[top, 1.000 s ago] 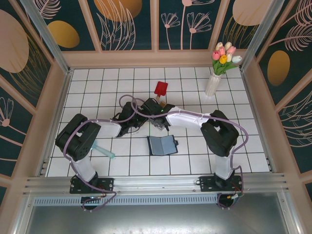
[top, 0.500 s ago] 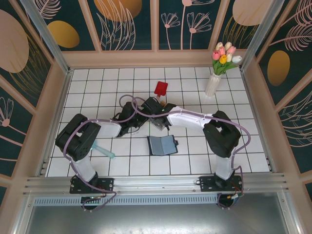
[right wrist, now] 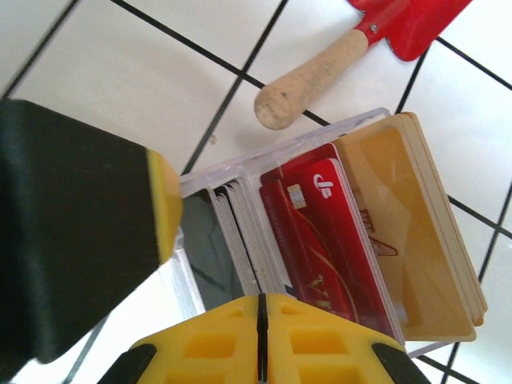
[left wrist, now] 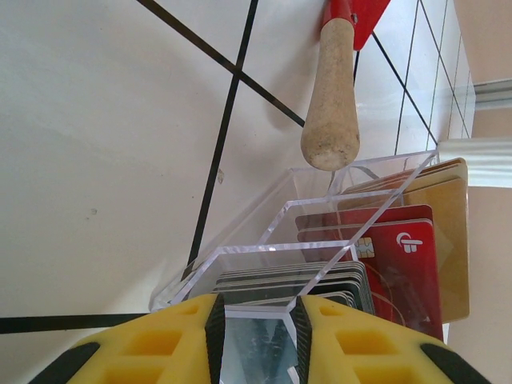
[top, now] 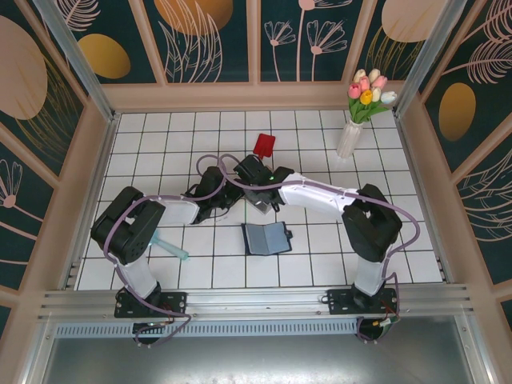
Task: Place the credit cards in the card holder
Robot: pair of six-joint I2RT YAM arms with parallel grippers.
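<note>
Credit cards (right wrist: 344,232), thin plastic ones in red, yellow-orange and grey, stand on edge in a row inside a small clear plastic box (left wrist: 264,216). They stand up like that so a gripper can pick one out from the top. The box sits on the white tiled table (top: 160,144), just beside the wooden handle of a red paddle (right wrist: 336,60).

The left gripper (left wrist: 256,336) pinches one wall of the box between its yellow fingers. This is likely to keep the box from sliding or tipping when a card is pulled out.

The right gripper (right wrist: 258,320) hangs over the cards, near where the grey ones meet the red ones. Its yellow fingers are pressed together with only a thin line between them. A card may be caught in there, but that cannot be told.

The card holder (top: 266,238), a small dark navy folding wallet, lies open on the table. It is nearer the arm bases and apart from the box. It lies open so that cards can slide into its slots.

One second ago the right arm was already reaching about as far. It has since risen a little, and its fingers have closed. The left arm and the wallet have stayed in place.
</note>
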